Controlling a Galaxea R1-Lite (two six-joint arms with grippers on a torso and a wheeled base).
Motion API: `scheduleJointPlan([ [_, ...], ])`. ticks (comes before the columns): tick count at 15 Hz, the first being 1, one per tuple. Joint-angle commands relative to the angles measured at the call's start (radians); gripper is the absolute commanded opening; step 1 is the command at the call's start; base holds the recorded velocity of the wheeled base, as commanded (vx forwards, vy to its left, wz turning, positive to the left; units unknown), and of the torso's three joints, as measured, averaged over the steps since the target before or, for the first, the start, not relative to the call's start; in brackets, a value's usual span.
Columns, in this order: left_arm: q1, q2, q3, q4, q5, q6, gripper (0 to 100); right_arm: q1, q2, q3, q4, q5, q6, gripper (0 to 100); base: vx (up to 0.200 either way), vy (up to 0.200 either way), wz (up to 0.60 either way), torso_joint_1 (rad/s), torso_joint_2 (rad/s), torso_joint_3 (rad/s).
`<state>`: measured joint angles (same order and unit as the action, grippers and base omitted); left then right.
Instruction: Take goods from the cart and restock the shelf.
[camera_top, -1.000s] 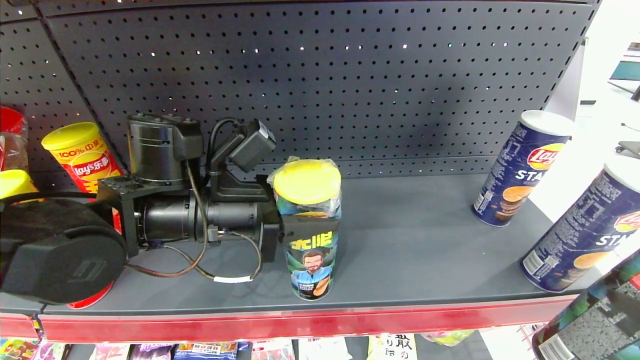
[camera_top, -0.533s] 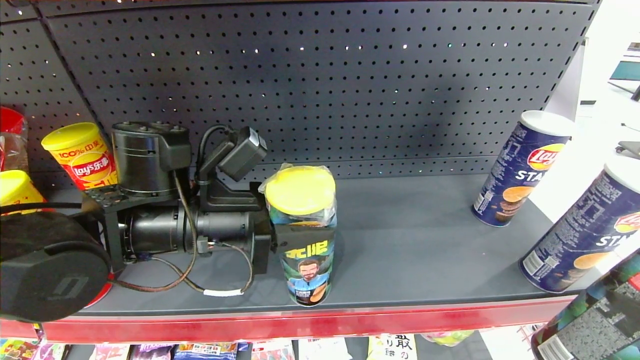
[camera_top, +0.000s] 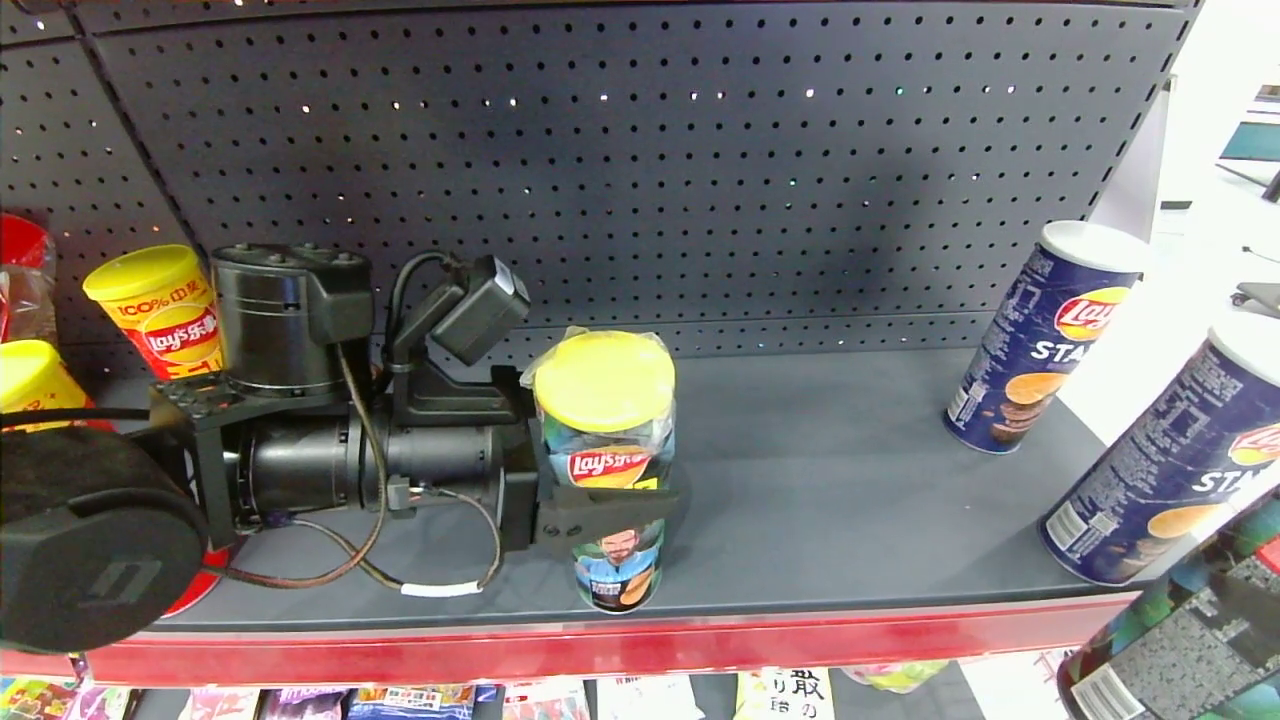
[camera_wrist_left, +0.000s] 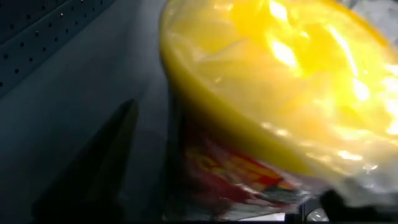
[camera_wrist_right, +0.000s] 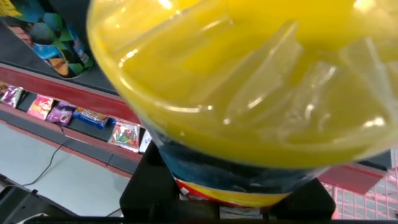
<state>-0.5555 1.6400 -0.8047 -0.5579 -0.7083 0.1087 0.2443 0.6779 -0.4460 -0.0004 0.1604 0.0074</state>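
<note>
A chip can with a yellow lid (camera_top: 603, 380) and a clear wrap stands upright near the front of the grey shelf (camera_top: 820, 480). My left gripper (camera_top: 615, 480) reaches in from the left and stands open around it. Its front finger (camera_top: 600, 512) crosses the lower label, and a gap shows between a finger (camera_wrist_left: 93, 174) and the can (camera_wrist_left: 280, 93). At the lower right corner of the head view, a second dark patterned chip can (camera_top: 1170, 640) is held off the shelf. My right gripper (camera_wrist_right: 230, 199) is shut on this yellow-lidded can (camera_wrist_right: 249, 81).
Two blue chip cans (camera_top: 1045, 335) (camera_top: 1165, 470) stand at the shelf's right end. Yellow cans (camera_top: 165, 310) (camera_top: 30, 375) stand at the left behind my arm. A dark pegboard (camera_top: 640, 170) backs the shelf, and a red strip (camera_top: 600, 645) edges its front. Bare shelf lies mid-right.
My left arm has drawn back to the left, carrying the can slightly left. The front finger has then come away from the can's upper label and sits lower, uncovering the label.
</note>
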Motion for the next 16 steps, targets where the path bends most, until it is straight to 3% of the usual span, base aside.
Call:
scheduleJointPlan([
  [1, 0.002, -0.029, 0.028, -0.004, 0.001, 0.002, 100, 0.044, 0.083, -0.063, -0.001, 0.001, -0.003, 0, 0.000, 0.000, 0.00, 0.000, 0.00, 0.000],
  [6, 0.026, -0.140, 0.170, -0.004, 0.058, -0.006, 100, 0.176, 0.419, -0.349, -0.009, 0.001, -0.006, 0, 0.000, 0.000, 0.00, 0.000, 0.00, 0.000],
  [10, 0.071, -0.255, 0.275, -0.002, 0.066, -0.007, 100, 0.210, 0.666, -0.493, -0.133, 0.054, -0.011, 0, 0.000, 0.000, 0.00, 0.000, 0.00, 0.000],
  [12, 0.101, -0.338, 0.361, 0.000, 0.075, -0.007, 100, 0.224, 0.818, -0.570, -0.188, 0.073, -0.075, 0, 0.000, 0.000, 0.00, 0.000, 0.00, 0.000],
  [16, 0.128, -0.453, 0.466, 0.001, 0.128, -0.018, 100, 0.267, 1.010, -0.738, -0.222, 0.096, -0.106, 0, 0.000, 0.000, 0.00, 0.000, 0.00, 0.000],
])
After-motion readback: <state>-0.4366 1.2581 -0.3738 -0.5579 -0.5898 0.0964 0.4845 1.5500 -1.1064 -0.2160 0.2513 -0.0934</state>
